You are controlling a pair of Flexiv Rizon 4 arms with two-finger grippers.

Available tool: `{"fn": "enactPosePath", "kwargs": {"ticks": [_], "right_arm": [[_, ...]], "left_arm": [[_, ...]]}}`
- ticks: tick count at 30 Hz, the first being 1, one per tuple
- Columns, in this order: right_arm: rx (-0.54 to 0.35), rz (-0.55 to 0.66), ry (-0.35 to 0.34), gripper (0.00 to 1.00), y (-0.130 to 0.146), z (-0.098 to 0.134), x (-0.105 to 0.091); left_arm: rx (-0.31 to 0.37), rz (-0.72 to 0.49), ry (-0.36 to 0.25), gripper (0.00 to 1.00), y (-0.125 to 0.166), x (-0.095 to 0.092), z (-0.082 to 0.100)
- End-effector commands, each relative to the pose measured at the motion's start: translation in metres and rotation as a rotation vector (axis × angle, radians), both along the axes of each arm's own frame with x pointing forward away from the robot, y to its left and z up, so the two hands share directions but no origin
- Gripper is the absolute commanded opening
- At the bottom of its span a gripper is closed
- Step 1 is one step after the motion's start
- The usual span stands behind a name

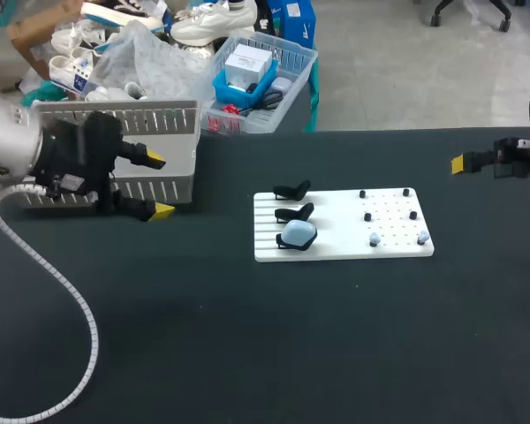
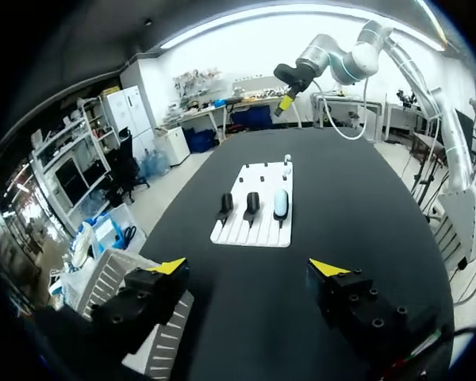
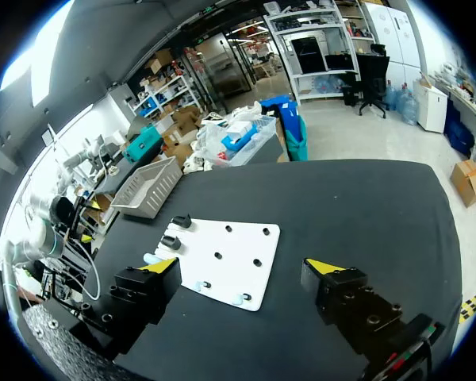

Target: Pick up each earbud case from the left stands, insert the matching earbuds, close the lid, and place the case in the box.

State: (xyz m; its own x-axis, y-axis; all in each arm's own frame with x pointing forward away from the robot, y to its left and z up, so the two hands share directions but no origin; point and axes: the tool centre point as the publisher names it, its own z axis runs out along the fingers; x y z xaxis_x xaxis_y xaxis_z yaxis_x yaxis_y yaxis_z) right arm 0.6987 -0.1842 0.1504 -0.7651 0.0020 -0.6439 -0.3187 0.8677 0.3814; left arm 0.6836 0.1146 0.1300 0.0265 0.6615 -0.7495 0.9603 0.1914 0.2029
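Left claw [image 1: 158, 186] hangs at the left of the frame, its yellow-tipped fingers spread apart, just in front of the white slatted box [image 1: 172, 115] in the upper left. Right claw [image 3: 242, 266], likewise spread wide, sits at the far right edge, well apart from everything else. Between them the black counter [image 1: 247, 353] carries a white board [image 1: 336, 252] at centre. A pale blue earbud case [image 1: 299, 233] rests on the lowest of three black stands [image 1: 293, 189] on the board's left side. Two pale earbuds [image 1: 374, 239] stand at its lower right.
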Motion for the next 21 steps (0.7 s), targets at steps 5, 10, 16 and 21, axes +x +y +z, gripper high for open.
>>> {"fn": "enactPosePath", "kwargs": {"ticks": [5, 10, 16, 21], "right_arm": [[0.002, 0.003, 0.001, 1.00, -0.001, 0.000, 0.001], [0.002, 0.003, 0.001, 1.00, -0.001, 0.000, 0.001], [0.002, 0.003, 0.001, 1.00, -0.001, 0.000, 0.001], [0.002, 0.003, 0.001, 1.00, -0.001, 0.000, 0.001]], "left_arm": [[-0.051, -0.206, 0.025, 1.00, -0.011, 0.006, -0.005], [-0.072, -0.186, 0.027, 1.00, -0.021, 0.007, -0.012], [-0.076, -0.158, 0.041, 1.00, -0.033, 0.004, -0.023], [-0.083, -0.137, 0.046, 1.00, -0.040, -0.002, -0.027]]}}
